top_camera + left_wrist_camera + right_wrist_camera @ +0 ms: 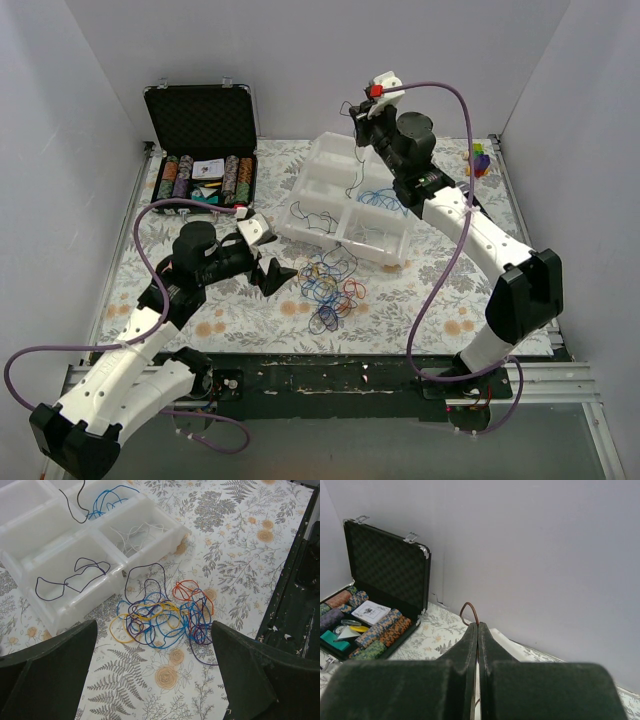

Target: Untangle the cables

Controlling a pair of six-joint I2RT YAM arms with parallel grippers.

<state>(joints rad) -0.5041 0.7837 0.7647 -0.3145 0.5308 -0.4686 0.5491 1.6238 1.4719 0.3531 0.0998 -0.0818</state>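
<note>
Lying near left end effector (154, 626): cables (150, 614)

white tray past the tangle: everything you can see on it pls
The tray is translucent white plastic, split by walls into open-topped compartments. It sits flat on the floral cloth, just beyond the tangle. One compartment holds a dark cable, another white cables, another blue cables. The right gripper, shut on a thin cable, is raised over it.
</note>
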